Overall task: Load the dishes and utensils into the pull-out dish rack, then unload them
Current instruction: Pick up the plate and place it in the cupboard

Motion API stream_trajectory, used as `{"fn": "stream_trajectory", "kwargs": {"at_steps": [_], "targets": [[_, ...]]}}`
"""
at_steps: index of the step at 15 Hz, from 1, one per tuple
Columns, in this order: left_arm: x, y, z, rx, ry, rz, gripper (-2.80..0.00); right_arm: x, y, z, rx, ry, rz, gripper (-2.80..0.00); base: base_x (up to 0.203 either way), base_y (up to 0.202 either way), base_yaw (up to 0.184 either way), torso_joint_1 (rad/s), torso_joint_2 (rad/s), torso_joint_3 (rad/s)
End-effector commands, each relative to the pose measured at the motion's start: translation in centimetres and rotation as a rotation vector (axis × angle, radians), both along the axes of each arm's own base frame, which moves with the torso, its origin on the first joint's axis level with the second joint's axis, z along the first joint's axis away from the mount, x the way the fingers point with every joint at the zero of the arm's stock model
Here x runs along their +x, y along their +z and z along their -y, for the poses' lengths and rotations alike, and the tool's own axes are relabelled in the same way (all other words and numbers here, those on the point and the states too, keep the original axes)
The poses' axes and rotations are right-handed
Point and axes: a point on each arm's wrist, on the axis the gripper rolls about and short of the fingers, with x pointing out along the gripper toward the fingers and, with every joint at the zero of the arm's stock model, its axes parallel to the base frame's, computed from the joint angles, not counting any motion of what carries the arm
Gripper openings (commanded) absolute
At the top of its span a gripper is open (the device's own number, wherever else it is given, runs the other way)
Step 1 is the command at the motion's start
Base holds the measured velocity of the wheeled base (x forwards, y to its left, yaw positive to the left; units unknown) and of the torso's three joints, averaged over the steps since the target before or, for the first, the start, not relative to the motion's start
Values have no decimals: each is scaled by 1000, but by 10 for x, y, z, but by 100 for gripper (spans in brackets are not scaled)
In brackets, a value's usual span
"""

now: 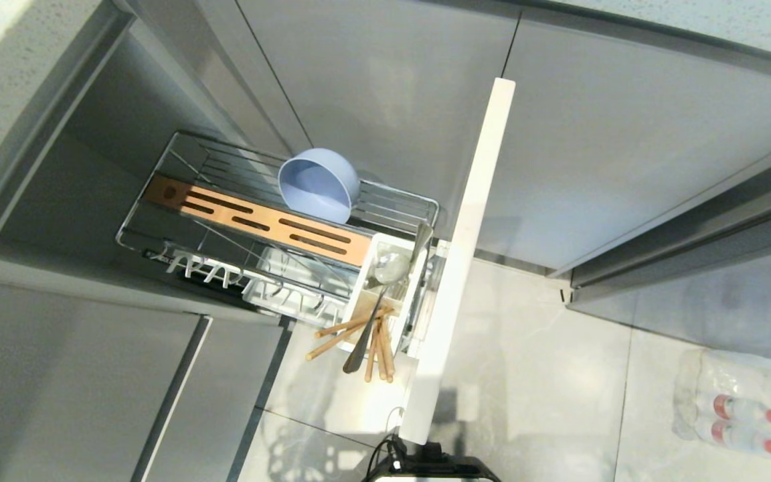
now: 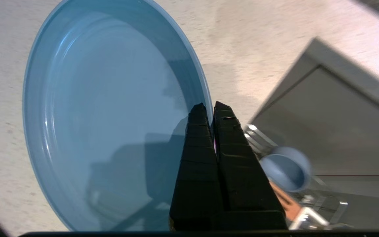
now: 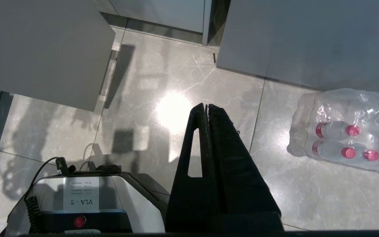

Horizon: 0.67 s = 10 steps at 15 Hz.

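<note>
Grey cabinet fronts and pale marbled floor tiles [image 1: 546, 375] frame the spot you are working in, with a speckled beige countertop [image 2: 268, 39] above. Your wide, shallow matte light-blue round plate [image 2: 110, 115] is held up in front of that countertop, its rim pinched between the black fingers of your left gripper [image 2: 211, 112]. Below, the pull-out chrome wire dish rack [image 1: 158, 221] stands drawn out of the cabinet, its slotted brown wooden bar [image 1: 258, 224] running along it and its white front panel [image 1: 466, 268] seen edge-on. Your smaller, deep matte grey-blue round bowl [image 1: 318, 184] leans tilted on its side against the rack's rear wires, mouth facing outward. At the panel end, the white plastic utensil caddy [image 1: 419, 294] holds the long slim metal spoon [image 1: 385, 281] with its dark handle and the light-brown wooden chopsticks [image 1: 349, 331], their ends sticking out over the floor. Your right gripper [image 3: 206, 108] hangs over the floor beside the robot base [image 3: 87, 200], fingers closed together on nothing. Further off, a shrink-wrapped pack of red-capped water bottles [image 3: 347, 138] lies on the tiles.
</note>
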Motion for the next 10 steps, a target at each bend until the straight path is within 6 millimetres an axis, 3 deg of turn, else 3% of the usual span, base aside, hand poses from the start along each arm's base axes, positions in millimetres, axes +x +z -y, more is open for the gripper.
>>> {"fn": "stream_trajectory", "kwargs": {"at_steps": [1,7,10], "targets": [[-23,-2,8,-17,-65,56,-280,0,0,0,1,-1,0,-280,0,0,0,0,0,0],[-71,-3,-5,-128,-453,252,-280,0,0,0,1,0,-1,-280,0,0,0,0,0,0],[-73,-11,-17,-155,-594,353,-280,0,0,0,1,0,-1,-280,0,0,0,0,0,0]]}}
